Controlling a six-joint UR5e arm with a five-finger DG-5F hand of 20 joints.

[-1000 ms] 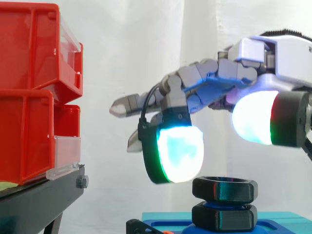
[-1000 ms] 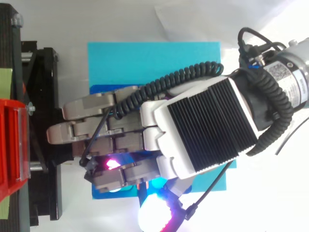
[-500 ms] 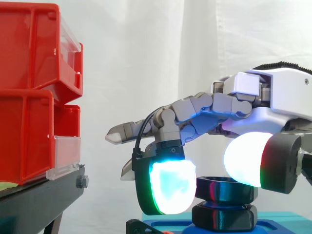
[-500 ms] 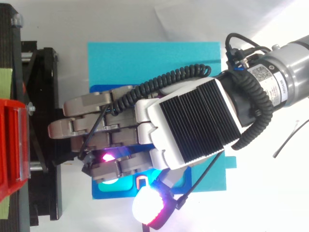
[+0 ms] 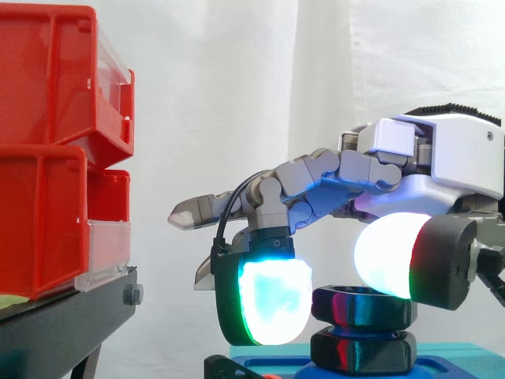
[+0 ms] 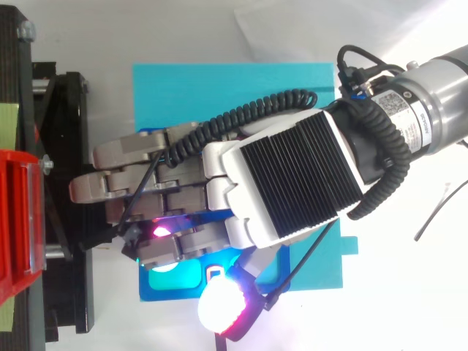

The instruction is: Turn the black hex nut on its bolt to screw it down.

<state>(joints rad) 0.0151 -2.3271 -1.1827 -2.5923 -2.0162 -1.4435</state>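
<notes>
Two glowing pads (image 5: 272, 300) of your hand (image 5: 442, 162) pinch the black hex nut (image 5: 359, 306): a curled finger at its 9 o'clock, the thumb at 3 o'clock. Other fingers point straight toward 9 o'clock. The nut sits above a second black hex piece (image 5: 363, 353) on the blue base (image 5: 260, 365).

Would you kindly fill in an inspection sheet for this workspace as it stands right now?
Surface: white table top with a cyan sheet laid on it; a blue base sits on the sheet.
Job's things: black nut stacked above a second black nut on the blue base.
Clutter: nothing seen.
Hand: the hand is low at the black nut's level and covers it from above; whether it grips cannot be told.
Cables: thin dark wire on the table top, right of the arm.
Surroundings: red bins on a black stand, white curtain behind.
</notes>
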